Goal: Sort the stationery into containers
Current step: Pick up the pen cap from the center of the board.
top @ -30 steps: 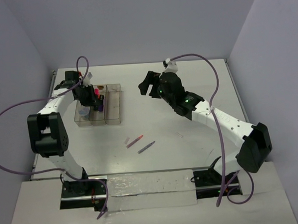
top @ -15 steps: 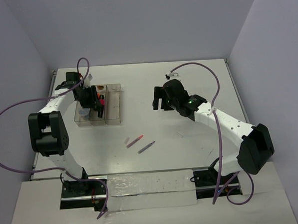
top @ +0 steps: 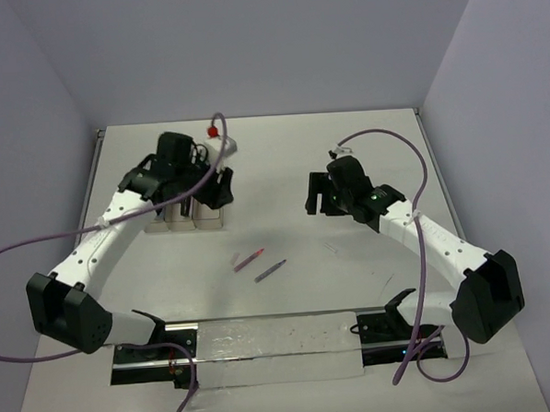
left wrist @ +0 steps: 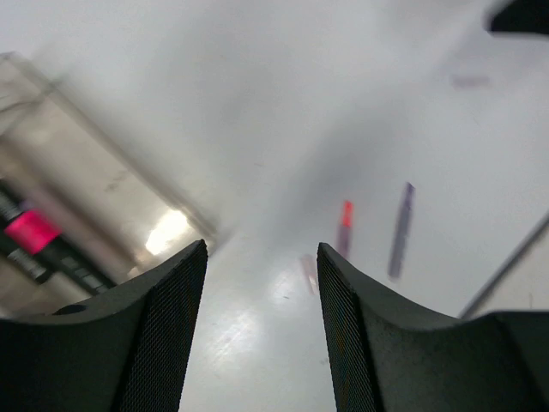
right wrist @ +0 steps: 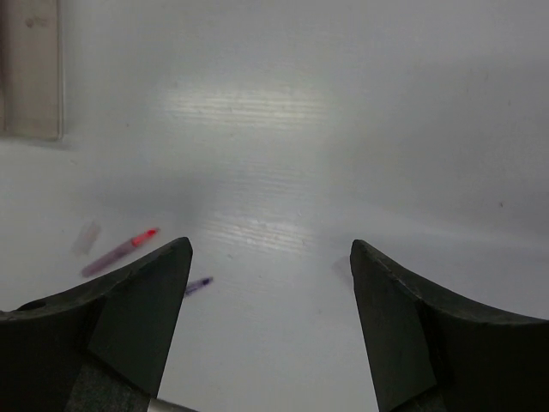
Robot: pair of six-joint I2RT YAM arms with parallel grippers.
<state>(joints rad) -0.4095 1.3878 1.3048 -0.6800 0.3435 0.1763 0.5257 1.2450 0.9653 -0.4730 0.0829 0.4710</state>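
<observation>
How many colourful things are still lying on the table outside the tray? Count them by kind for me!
Pens: 2, the pink pen and the purple pen
Bars: 1, the pale pink bar
Total: 3

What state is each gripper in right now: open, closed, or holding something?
Left gripper: open, holding nothing.
Right gripper: open, holding nothing.
</observation>
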